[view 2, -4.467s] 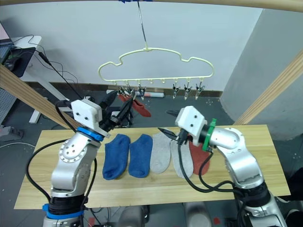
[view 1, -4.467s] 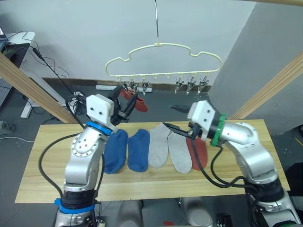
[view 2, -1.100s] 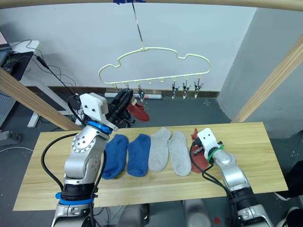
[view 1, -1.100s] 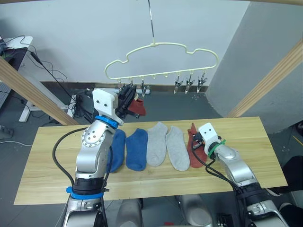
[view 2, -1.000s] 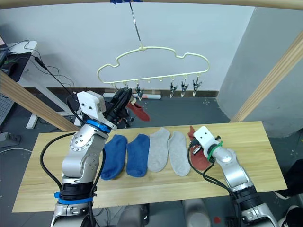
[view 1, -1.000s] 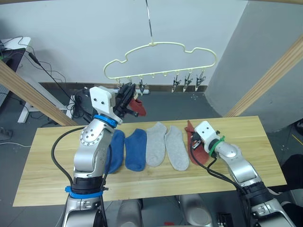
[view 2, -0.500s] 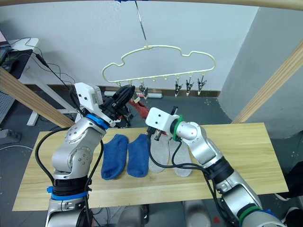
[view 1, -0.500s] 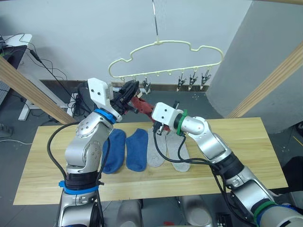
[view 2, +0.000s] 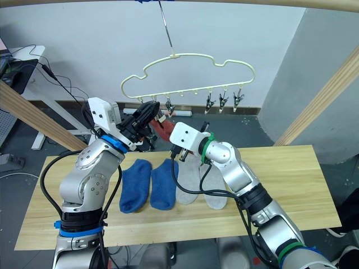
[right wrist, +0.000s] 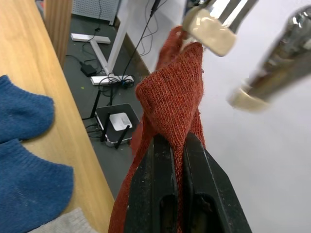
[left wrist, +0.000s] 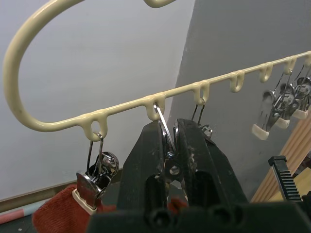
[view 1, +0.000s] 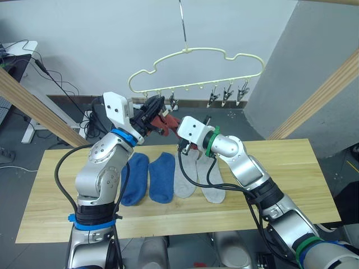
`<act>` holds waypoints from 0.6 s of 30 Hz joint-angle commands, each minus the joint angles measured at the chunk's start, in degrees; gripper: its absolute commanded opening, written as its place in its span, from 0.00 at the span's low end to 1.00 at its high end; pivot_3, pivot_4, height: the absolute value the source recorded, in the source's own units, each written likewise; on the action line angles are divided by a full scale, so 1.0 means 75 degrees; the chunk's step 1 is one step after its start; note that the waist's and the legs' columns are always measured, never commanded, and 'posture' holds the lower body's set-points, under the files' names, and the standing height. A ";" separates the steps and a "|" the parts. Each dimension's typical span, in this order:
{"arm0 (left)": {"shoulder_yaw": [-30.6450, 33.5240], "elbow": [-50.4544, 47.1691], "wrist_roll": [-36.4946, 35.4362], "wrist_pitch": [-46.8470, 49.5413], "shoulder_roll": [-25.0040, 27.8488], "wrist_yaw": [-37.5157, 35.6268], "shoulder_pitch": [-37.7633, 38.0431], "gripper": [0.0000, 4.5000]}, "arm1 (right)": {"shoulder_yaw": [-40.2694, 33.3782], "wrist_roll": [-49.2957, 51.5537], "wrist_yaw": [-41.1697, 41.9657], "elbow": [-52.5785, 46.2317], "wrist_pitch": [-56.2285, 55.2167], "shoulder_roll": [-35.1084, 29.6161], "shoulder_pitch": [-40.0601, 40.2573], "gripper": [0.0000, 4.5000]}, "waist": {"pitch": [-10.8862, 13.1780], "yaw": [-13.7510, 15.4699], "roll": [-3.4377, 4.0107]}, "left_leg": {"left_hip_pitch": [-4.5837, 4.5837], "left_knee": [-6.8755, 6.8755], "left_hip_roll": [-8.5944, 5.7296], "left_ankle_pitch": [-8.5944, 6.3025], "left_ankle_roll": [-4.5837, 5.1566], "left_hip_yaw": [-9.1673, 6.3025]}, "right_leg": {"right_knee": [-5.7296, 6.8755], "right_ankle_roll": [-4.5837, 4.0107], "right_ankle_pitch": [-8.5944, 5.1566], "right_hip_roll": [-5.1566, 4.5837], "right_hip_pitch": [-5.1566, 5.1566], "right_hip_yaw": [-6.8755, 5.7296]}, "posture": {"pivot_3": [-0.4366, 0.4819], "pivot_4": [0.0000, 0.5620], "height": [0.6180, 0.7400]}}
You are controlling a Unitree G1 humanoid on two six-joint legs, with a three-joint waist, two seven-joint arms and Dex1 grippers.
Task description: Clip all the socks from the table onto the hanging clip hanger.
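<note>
The pale yellow clip hanger (view 1: 196, 59) hangs above the far side of the table (view 1: 56, 207). My left gripper (left wrist: 167, 133) is shut on one of its metal clips (left wrist: 168, 160), second from the left end. The end clip (left wrist: 95, 170) holds a brick red sock (left wrist: 53, 216). My right gripper (right wrist: 178, 141) is shut on a second red sock (right wrist: 170, 107), lifted close under the clip pads (right wrist: 206, 29) beside the left gripper (view 1: 154, 106). Two blue socks (view 1: 136, 178) and two grey socks (view 1: 212, 179) lie in a row on the table.
Thick wooden poles slant down on the left (view 1: 33, 103) and right (view 1: 317, 103) of the table. Three more clips (view 1: 227, 92) hang at the hanger's right end. A desk and cables (view 1: 22, 53) stand on the floor at the back left.
My right gripper has carried the red sock from the right of the table up to the clips beside the left gripper. The left gripper has closed on its clip.
</note>
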 commanded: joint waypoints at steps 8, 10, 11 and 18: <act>0.0038 -0.0417 -0.0066 -0.0155 -0.0007 -0.0020 -0.0073 0.03 | -0.0110 0.0033 -0.0075 -0.0405 -0.0255 0.0288 -0.0236 0.00 | 0.0000 -0.0005 0.0000 | 0.0000 0.0000 0.0000 0.0000 0.0000 0.0000 | 0.0000 0.0000 0.0000 0.0000 -0.0001 0.0001 | 0.23 0.55 0.94; 0.0031 -0.0429 -0.0063 -0.0149 -0.0013 -0.0010 -0.0067 0.03 | -0.0096 0.0041 -0.0075 -0.0427 -0.0265 0.0335 -0.0254 0.00 | 0.0000 -0.0006 0.0000 | 0.0000 0.0000 0.0000 0.0000 0.0000 0.0000 | 0.0000 0.0000 0.0000 0.0000 -0.0001 0.0000 | 0.23 0.55 0.94; 0.0027 -0.0436 -0.0060 -0.0145 -0.0019 0.0001 -0.0064 0.03 | -0.0097 0.0048 -0.0081 -0.0436 -0.0266 0.0361 -0.0266 0.00 | 0.0000 -0.0008 0.0000 | 0.0000 0.0000 0.0000 0.0000 0.0000 0.0000 | 0.0000 0.0000 0.0000 0.0000 -0.0001 0.0000 | 0.23 0.55 0.94; 0.0063 -0.0396 -0.0041 -0.0155 -0.0031 0.0049 -0.0006 0.03 | -0.0142 0.0070 -0.0094 -0.0404 -0.0267 0.0479 -0.0333 0.00 | 0.0000 -0.0009 0.0000 | 0.0000 0.0000 0.0000 0.0000 0.0000 0.0000 | 0.0000 0.0000 0.0000 0.0000 -0.0002 0.0000 | 0.24 0.55 0.94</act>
